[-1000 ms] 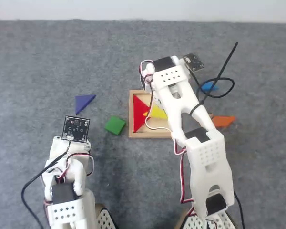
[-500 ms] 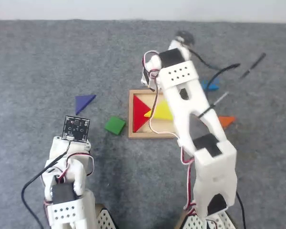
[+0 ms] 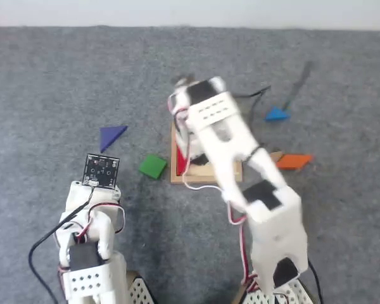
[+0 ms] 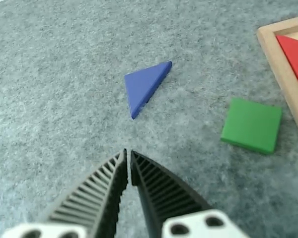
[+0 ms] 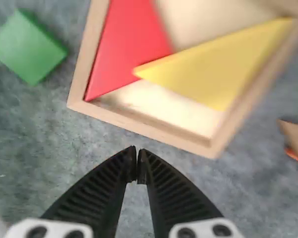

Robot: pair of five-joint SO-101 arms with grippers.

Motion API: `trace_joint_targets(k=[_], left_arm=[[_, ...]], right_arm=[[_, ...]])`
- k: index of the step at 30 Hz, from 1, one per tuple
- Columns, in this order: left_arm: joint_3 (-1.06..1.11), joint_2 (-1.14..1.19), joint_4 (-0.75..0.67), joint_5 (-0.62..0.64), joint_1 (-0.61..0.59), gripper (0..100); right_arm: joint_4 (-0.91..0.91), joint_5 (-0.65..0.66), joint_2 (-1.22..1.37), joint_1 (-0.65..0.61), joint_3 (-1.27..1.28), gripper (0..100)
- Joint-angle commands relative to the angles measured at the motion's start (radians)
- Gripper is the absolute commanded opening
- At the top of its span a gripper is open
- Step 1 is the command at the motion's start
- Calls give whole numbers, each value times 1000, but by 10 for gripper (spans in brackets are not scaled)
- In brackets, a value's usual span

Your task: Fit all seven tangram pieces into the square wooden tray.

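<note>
Left end effector point(image 4: 128, 158): the ribbed black fingers are pinched together with nothing between them, hanging over bare grey bench point(image 3: 50, 82). Just past the tips lies the dark blue triangle point(image 4: 145, 85), flat on the felt and apart from the fingers. Off to one side of it is the green square point(image 4: 252, 125), a chunky flat block sitting near the tray's outer wall but not touching it.

Right end effector point(image 5: 137, 153): same deal, tips closed on each other and holding nothing. It hovers over the bench just outside one edge of the tray point(image 5: 154, 134).

The tray is pale wood, square, with a raised rim. Inside it the red triangle point(image 5: 126, 44) lies snug along one wall. The yellow triangle point(image 5: 223, 69) is in there too, its sharp tip reaching the red one's long edge. (I can't tell if the yellow one sits fully flat; there's a shadow under it.) Bare wood shows between those two and the near rim.

From the high view, the right arm point(image 3: 269, 209) stretches over the tray and covers most of it. The orange piece point(image 3: 294, 161) lies on the bench just beside the tray's right side, and the light blue triangle point(image 3: 277, 114) sits beyond that, well apart from the tray.
</note>
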Motion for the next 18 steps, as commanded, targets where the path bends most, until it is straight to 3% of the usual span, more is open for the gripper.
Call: trace_joint_targets(k=[1,11,18], left_arm=[[-41,-17,0,-12,-9,13],[-41,-17,-2,-12,-9,13],[-41,-17,-2,-12,-9,13]], right_arm=[[-64,15,76,-38,-11,13],[-326,15,134,4,-11,13],[-516,17,142,99,-11,13]])
